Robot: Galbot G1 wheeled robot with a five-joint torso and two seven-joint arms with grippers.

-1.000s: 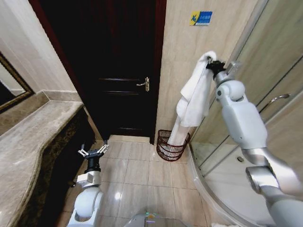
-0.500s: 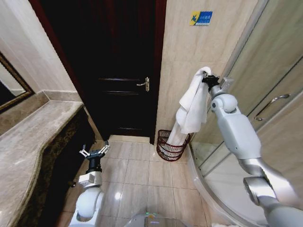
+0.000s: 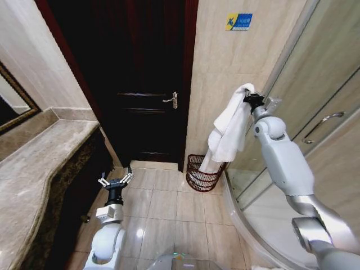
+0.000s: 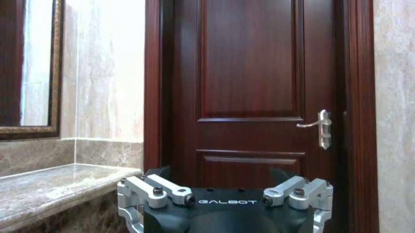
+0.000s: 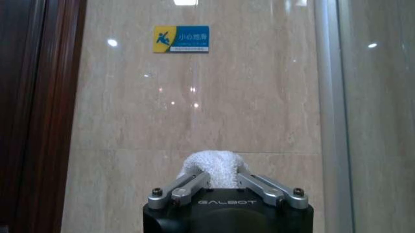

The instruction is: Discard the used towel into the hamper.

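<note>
The white towel (image 3: 228,132) hangs in a long fold above the hamper (image 3: 203,172), pinched at its top by the right gripper (image 3: 248,97); its lower end reaches the hamper's rim and seems to dip inside, though the wire weave makes that hard to confirm. In the right wrist view the two fingers (image 5: 188,187) close in on a bunched knob of terry cloth (image 5: 212,167). The hamper stands on the tiled floor (image 3: 169,208) against the beige wall (image 3: 216,67), between the dark wooden door (image 3: 143,84) and the glass shower enclosure (image 3: 315,112).

The risk is in the release: most of the cloth hangs above the hamper's shower side, so letting go from this height could drape it over the rim or tip the light hamper. The left gripper (image 3: 115,182) waits low, on the door side of the hamper, fingers spread, holding nothing.
</note>
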